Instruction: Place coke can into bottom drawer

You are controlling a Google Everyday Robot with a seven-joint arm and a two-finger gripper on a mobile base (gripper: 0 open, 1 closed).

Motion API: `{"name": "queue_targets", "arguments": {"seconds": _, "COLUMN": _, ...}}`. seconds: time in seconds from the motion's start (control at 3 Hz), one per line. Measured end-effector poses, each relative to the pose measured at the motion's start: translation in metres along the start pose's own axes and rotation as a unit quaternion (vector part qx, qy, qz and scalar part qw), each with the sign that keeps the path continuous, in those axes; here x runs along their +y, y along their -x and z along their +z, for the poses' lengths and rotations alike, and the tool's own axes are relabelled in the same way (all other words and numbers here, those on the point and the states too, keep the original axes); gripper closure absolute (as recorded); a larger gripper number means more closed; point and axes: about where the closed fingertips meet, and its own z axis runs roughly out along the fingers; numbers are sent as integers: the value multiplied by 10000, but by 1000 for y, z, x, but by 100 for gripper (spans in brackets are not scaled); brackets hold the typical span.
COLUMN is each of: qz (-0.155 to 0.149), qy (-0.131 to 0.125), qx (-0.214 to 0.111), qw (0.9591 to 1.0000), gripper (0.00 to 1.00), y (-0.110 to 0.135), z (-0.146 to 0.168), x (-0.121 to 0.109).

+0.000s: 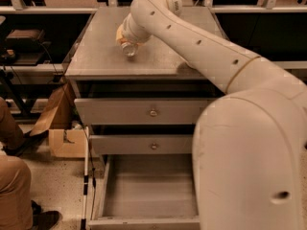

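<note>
While the arm (201,47) is arching in from the lower right, gripper (126,41): hanging low over the cabinet top (96,56), toward its middle, and mostly hiding behind the arm's own end.
Grip state: closed on the can.
Coke can (130,50): held in the gripper just above the cabinet top, with only a silvery end and a sliver of its body peeking out.
Bottom drawer (148,190): standing pulled wide open at the cabinet's foot, its grey floor facing the camera, well apart from the can above.
Upper drawers (120,111): sitting above it, each showing a round centre knob.
Cardboard box (62,140): lying on the floor just left of the cabinet.
Person's legs (14,195): showing at the left edge, wearing tan trousers.
</note>
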Motion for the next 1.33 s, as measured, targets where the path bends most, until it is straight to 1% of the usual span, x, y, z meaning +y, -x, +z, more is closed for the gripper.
{"name": "queue_targets", "arguments": {"seconds": 0.33, "qz": -134, "qy": 235, "qx": -146, "qw": 9995, "gripper": 100, "y": -11, "z": -41, "x": -3}}
{"name": "queue_targets", "arguments": {"seconds": 0.67, "qz": -305, "qy": 368, "qx": -230, "qw": 9986, "gripper": 100, "y": -17, "z": -74, "x": 2}}
{"name": "queue_targets", "arguments": {"seconds": 1.0, "qz": -556, "qy": 497, "qx": -210, "qw": 9970, "gripper": 100, "y": -26, "z": -102, "x": 7}}
{"name": "queue_targets", "arguments": {"seconds": 1.33, "qz": -904, "qy": 612, "qx": -107, "qw": 9940, "gripper": 100, "y": -42, "z": -122, "x": 9}}
